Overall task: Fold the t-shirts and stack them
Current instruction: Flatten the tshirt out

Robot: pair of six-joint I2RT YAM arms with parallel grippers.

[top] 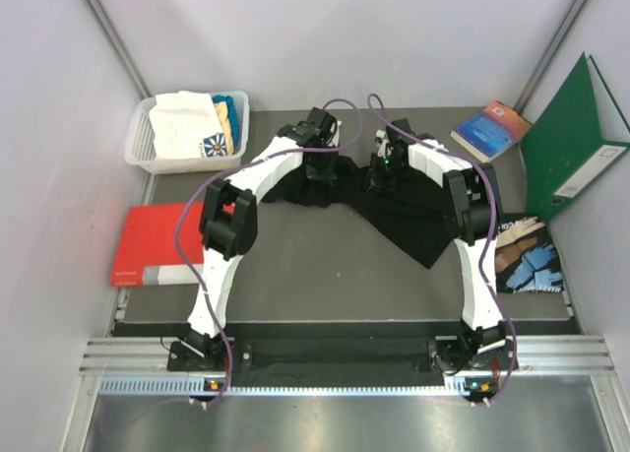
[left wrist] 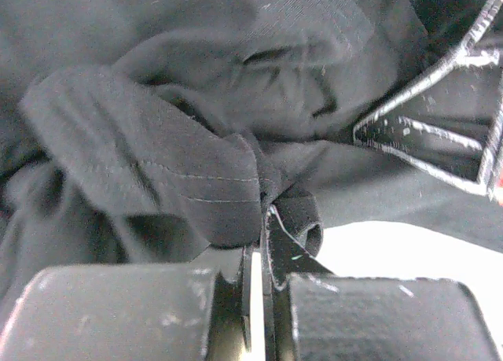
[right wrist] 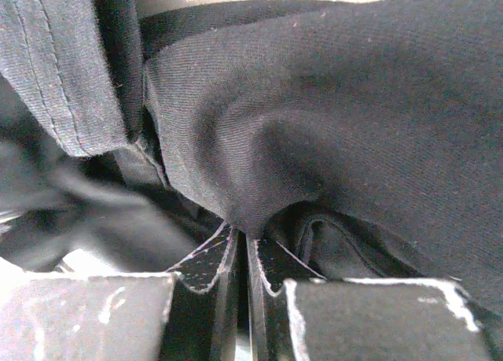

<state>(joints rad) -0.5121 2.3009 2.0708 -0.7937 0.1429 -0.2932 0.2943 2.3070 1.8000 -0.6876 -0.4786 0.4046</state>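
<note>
Left claw point(left wrist: 262, 231) and right claw point(right wrist: 240, 239) each pinch bunched cloth of the black t-shirt point(top: 413, 226) at twelve o'clock on the desk point(top: 325, 265), seemingly to spread it for folding.

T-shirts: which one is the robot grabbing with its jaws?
The black t-shirt spread on the table. The white t-shirts lie untouched in the basket.

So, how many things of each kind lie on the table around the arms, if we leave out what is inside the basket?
black t-shirt: 1
books: 2, the red book and the blue book
magazine: 1
green folder: 1
white basket: 1
Total: 6
</note>
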